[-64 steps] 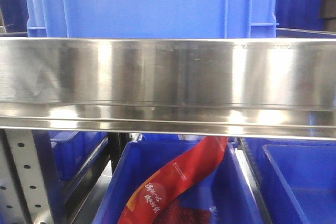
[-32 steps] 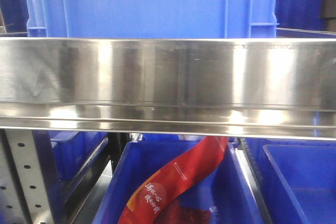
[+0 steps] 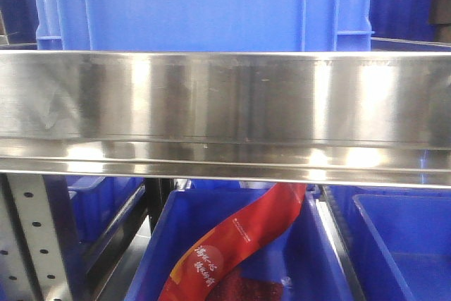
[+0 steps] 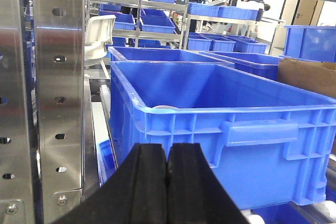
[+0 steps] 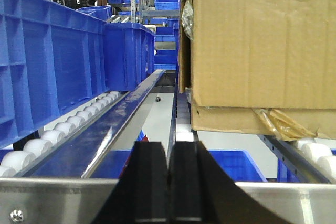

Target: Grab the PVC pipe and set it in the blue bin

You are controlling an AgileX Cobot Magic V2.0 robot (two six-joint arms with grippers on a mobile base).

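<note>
A big blue bin (image 4: 220,129) stands right in front of my left gripper (image 4: 167,148), whose black jaws are pressed together with nothing between them. A small pale rounded thing (image 4: 165,107) shows low inside that bin; I cannot tell whether it is the PVC pipe. In the right wrist view my right gripper (image 5: 168,144) is shut and empty, level with a steel shelf beam (image 5: 58,198). In the front view another blue bin (image 3: 204,5) sits on top of the steel shelf beam (image 3: 225,111). No gripper shows there.
A cardboard box (image 5: 262,51) sits on rollers right of the right gripper, with blue bins (image 5: 47,56) on white rollers (image 5: 63,127) to its left. A perforated steel upright (image 4: 52,87) stands left of the left gripper. A red bag (image 3: 239,244) lies in a lower blue bin (image 3: 317,259).
</note>
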